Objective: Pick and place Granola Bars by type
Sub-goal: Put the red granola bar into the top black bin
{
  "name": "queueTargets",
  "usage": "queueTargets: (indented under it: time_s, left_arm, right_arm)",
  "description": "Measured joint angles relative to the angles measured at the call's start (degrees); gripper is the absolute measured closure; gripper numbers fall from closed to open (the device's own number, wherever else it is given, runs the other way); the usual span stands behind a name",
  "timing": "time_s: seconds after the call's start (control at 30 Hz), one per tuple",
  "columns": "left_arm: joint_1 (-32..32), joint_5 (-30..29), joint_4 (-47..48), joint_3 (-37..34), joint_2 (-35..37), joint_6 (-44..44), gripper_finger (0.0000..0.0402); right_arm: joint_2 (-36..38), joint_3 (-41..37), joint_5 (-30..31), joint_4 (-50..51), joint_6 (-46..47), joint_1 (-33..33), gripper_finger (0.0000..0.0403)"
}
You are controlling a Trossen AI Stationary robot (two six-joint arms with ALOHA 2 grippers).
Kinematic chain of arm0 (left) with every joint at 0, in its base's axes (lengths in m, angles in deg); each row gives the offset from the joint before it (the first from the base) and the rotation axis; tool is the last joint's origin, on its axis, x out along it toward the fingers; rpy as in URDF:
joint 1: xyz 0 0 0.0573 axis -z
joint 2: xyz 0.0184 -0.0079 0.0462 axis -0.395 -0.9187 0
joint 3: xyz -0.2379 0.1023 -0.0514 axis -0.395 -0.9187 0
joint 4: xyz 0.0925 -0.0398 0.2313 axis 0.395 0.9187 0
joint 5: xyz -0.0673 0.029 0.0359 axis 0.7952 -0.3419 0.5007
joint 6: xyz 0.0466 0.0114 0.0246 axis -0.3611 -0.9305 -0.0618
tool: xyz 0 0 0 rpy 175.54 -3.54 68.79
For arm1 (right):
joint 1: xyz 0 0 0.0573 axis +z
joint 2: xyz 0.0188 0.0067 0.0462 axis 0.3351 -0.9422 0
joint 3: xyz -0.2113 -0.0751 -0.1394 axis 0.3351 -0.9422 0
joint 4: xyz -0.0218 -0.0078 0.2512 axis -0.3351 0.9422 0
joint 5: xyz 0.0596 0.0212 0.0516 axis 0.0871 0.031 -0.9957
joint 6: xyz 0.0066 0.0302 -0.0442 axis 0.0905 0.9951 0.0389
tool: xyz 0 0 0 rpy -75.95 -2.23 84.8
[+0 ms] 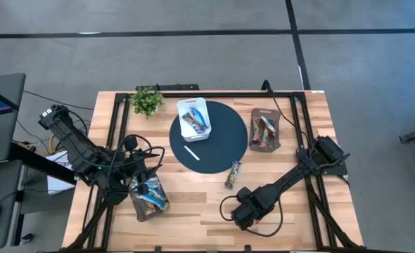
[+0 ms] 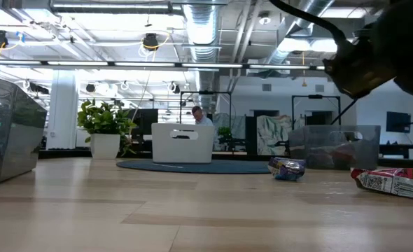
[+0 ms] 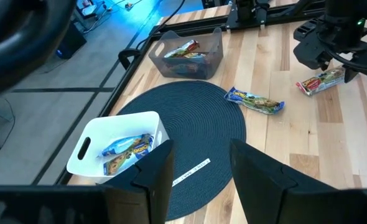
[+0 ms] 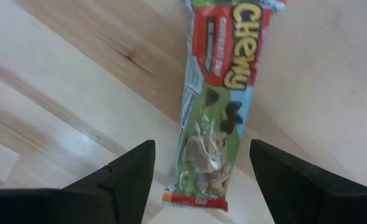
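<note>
**Wooden table, bars in three bins and two loose**

Wood planks make the table (image 1: 193, 211), and we see a dark round mat (image 1: 218, 151) near its middle. On the mat, at about 10 o'clock, stands a white bin (image 1: 193, 118) with blue-and-white granola bars (image 1: 195, 125) inside. A thin white stick (image 1: 191, 152) lies on the mat at about 7 o'clock. Just off the mat at 3 o'clock sits a grey bin (image 1: 265, 129) with multicoloured bars (image 3: 183, 50). A small green plant (image 1: 147, 100) stands at 11 o'clock from the mat.

One loose bar (image 1: 233, 174) lies on the wood just at 5 o'clock from the mat, one end touching the mat's edge. Another loose bar with a green and red "Chewy" wrapper (image 4: 218, 93) lies flat on the wood directly under the right gripper (image 1: 244, 209), which hovers at 5 o'clock of the table. Its fingers (image 4: 124, 177) are spread wide, one on each side of the wrapper's end, not touching it.

We find the left gripper (image 1: 145, 184) at 8 o'clock of the table, above a third bin (image 1: 145, 200) that holds more bars. Its fingers (image 3: 152, 171) stand apart and we see nothing between them.
</note>
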Motion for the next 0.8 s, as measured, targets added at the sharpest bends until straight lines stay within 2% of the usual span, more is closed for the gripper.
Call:
queueTargets:
  time_s: [0.33,0.8]
  left_arm:
    - [0.0,-1.1,0.6,0.0,0.0,0.0,0.0251]
    - [0.0,-1.3,0.6,0.0,0.0,0.0,0.0251]
  right_arm:
    - [0.0,0.0,3.6,0.4,0.4,0.5,0.0151]
    - [0.0,0.0,5.4,0.3,0.3,0.2,0.0200]
